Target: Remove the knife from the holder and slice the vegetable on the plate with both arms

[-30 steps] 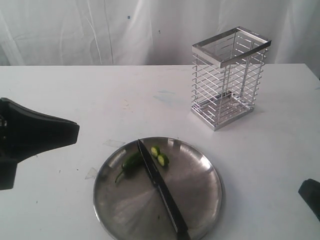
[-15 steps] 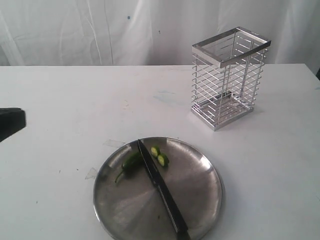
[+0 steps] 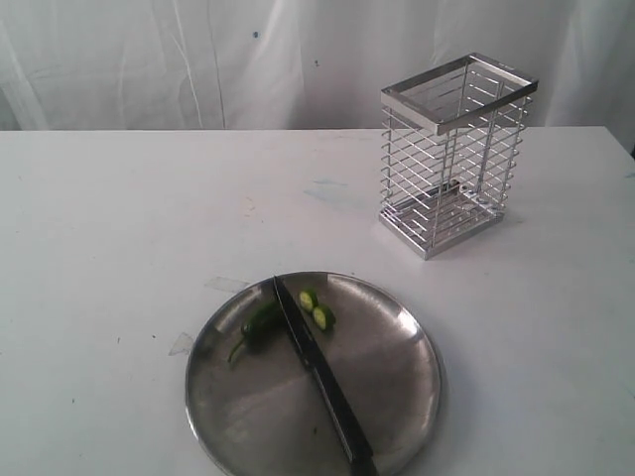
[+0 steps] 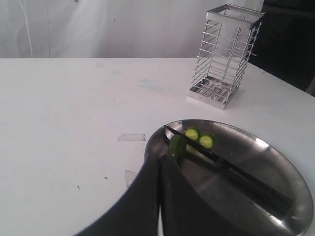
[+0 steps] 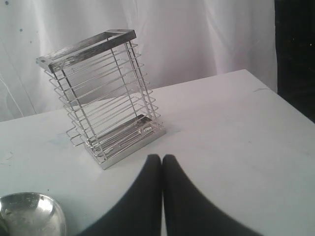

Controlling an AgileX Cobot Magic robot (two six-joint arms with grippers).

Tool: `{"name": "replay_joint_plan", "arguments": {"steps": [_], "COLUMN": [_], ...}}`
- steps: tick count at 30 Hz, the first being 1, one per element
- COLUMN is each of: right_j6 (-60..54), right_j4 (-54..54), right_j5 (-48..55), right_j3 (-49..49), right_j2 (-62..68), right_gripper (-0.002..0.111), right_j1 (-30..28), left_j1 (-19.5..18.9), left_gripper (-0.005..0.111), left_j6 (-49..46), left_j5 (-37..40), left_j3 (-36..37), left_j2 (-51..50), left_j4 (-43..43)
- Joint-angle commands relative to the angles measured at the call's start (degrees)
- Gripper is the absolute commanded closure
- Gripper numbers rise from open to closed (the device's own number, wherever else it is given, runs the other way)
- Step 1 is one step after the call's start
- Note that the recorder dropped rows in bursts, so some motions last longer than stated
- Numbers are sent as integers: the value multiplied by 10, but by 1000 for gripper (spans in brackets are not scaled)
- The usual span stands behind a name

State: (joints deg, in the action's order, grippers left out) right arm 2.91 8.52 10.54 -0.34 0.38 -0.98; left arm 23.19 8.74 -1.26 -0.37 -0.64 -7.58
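The knife [image 3: 319,372] lies flat across the plate [image 3: 397,387], its tip near the far rim and its black handle at the near rim. The chilli's stem end [image 3: 256,326] lies left of the blade and two cut slices [image 3: 317,308] lie right of it. The wire holder [image 3: 451,154] stands empty at the back right. Neither arm shows in the exterior view. My left gripper [image 4: 160,160] is shut with nothing in it, back from the plate [image 4: 256,147], knife [image 4: 231,169] and chilli [image 4: 177,145]. My right gripper [image 5: 162,158] is shut and empty, short of the holder [image 5: 101,96].
A white cloth hangs behind the white table [image 3: 149,218]. Small pieces of clear tape [image 3: 226,285] stick to the tabletop left of the plate. The plate's rim [image 5: 34,211] shows at a corner of the right wrist view.
The left arm has drawn back out of the exterior view to the left, and the right arm's tip has left it at the right edge. Knife, chilli and plate have not moved.
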Motion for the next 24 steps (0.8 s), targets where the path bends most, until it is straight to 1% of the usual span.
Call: {"name": "replay_joint_plan", "arguments": {"steps": [1,5,24], "right_j6": [1,1,1], "right_j4": [-5,-5,-4], "right_j5": [-3,-3,-3], "right_j3": [3,3,3], "right_j2": [-4,-4,-4], "right_gripper": [108,108,108], "right_j1": [-2,-2,-2], "left_j1": [-4,-4,-5], "left_gripper": [107,107,107], "left_j6": [-18,-46,-47], "left_j5": [26,27,27], "left_j3": [4,4,4], "left_j2": [6,6,6], "left_j4": [-8,-8,-8]}}
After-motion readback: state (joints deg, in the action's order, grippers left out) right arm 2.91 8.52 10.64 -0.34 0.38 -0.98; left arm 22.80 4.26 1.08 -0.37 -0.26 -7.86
